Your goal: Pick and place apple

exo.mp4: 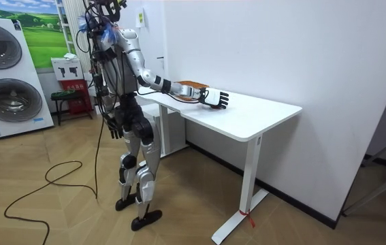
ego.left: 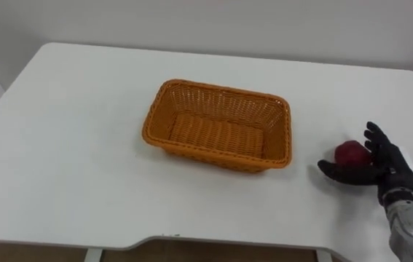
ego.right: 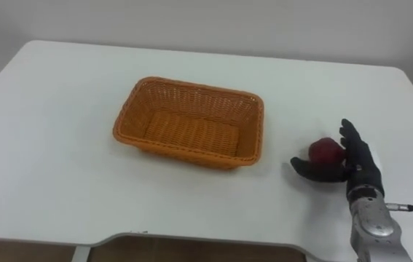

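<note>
Table (ego.left: pixel 68 145) edge nearest the robot is noted first: white top, rounded corners, with the robot stood at its long side in the room view. Left hand (exo.mp4: pixel 114 128) is seen hanging by the hip there; it is open.

Right hand (ego.left: pixel 387 164) is found low at the right, laid on the tabletop around the apple (ego.left: pixel 350 153). Thumb is stretched out flat along the apple's near side. The fingers (ego.left: pixel 374 137) are held fairly straight and slightly spread against its right flank. Contact is made or nearly so, but nothing is curled over the fruit, so the hold is judged not yet made. The apple, red, is resting on the table, to the right of the basket (ego.left: pixel 213 154) and apart from it.

Handling, as judged: the apple is expected to be firm, moderately heavy for its bulk, smooth-skinned and round. It may be rolled away or squeezed out if pressed from one side alone. A wrap across its widest part, thumb opposed to fingers, is advised. Bruising under hard pressure is possible.

Further off, the wicker basket is set mid-table: orange, rectangular, open-topped, with nothing in it, its long side turned toward the robot. Beyond it, more tabletop and a pale wall are recorded.
</note>
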Controlling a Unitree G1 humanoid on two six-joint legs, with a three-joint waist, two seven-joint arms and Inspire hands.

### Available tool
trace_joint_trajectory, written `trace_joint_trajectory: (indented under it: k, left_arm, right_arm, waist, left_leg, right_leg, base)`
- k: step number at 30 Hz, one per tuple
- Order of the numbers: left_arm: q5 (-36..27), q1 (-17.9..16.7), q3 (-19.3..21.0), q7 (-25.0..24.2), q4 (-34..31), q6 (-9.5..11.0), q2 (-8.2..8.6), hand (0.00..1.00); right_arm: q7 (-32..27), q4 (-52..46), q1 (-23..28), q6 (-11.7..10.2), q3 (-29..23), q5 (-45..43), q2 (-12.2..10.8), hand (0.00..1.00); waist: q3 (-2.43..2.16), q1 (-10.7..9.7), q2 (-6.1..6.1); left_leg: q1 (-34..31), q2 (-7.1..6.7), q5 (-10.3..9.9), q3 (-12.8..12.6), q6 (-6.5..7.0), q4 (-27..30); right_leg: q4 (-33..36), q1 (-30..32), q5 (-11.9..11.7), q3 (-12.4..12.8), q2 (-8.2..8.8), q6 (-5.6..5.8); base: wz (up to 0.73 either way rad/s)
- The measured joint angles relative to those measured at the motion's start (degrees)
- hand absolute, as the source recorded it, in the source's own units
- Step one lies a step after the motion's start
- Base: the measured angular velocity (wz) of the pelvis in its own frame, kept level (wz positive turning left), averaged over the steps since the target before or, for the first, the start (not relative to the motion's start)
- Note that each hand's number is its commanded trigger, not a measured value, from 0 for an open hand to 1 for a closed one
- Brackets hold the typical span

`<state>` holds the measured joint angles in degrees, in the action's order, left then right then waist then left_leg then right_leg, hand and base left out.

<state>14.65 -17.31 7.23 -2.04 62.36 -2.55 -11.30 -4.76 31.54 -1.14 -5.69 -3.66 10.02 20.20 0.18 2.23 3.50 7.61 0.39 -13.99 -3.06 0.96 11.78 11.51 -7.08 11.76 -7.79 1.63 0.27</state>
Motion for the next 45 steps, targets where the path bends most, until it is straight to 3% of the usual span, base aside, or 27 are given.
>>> trace_joint_trajectory:
  k: [4, 8, 11, 22, 30, 45]
  left_arm:
    - [-0.09, 0.13, -0.08, -0.38, 0.61, -0.04, -0.43, 0.0]
    - [-0.08, 0.48, -0.48, -0.88, 1.75, -0.31, -0.79, 0.0]
    - [-0.08, 0.75, -0.69, -0.9, 2.1, -1.17, -0.79, 0.0]
    - [-0.46, 1.06, -0.72, -1.15, 2.19, -1.34, -0.87, 0.0]
    - [-0.39, 1.09, -0.73, -1.47, 1.86, -2.12, -0.88, 0.0]
    - [0.21, 2.46, -1.82, -0.69, 1.21, -1.03, -1.1, 0.0]
  right_arm:
    - [0.12, 4.02, -1.54, -0.93, -0.01, -2.57, 0.34, 1.0]
    - [-0.02, 8.96, -4.2, -0.75, -0.24, -5.3, 2.21, 1.0]
    - [-0.29, 10.35, -5.2, -0.58, -0.73, -6.04, 2.34, 1.0]
    - [-0.05, 10.22, -5.28, -0.34, -1.03, -6.46, 2.36, 1.0]
    - [-0.44, 7.88, -5.24, 1.64, -0.83, -8.32, 2.36, 1.0]
    - [-5.07, -18.51, -5.22, 1.98, 0.41, -8.43, 2.22, 1.0]
  waist:
    - [-0.18, -0.09, 0.3]
    - [-0.2, -0.03, 0.94]
    - [-0.19, 0.01, 0.98]
    - [-0.18, 0.03, 1.05]
    - [-0.28, 0.64, 1.52]
    - [0.23, 1.31, 0.03]
  left_leg:
    - [0.28, -0.01, 0.0, 0.11, 0.0, 0.0]
    - [1.0, -0.04, -0.01, 0.15, 0.0, -0.22]
    - [1.07, -0.02, 0.0, 0.28, 0.0, -0.25]
    - [1.11, -0.04, 0.0, 0.67, 0.0, -0.19]
    - [0.94, -0.09, -0.01, 0.5, 0.0, -0.16]
    - [-0.08, -0.13, 0.0, 0.84, 0.0, -0.07]
  right_leg:
    - [-0.48, -0.62, 0.0, -0.11, -0.02, 0.0]
    - [-0.98, -1.51, -0.01, -0.15, -0.05, 0.02]
    - [-0.99, -1.88, 0.0, -0.2, -0.11, 0.01]
    - [-0.91, -1.9, 0.0, -0.23, -0.1, 0.01]
    - [-0.88, -1.46, 0.01, -0.19, -0.13, 0.01]
    - [-0.92, -1.03, -0.01, -0.52, -0.08, 0.03]
  base:
    - [0.0]
    - [0.0]
    - [0.01]
    - [0.0]
    - [0.0]
    - [0.01]
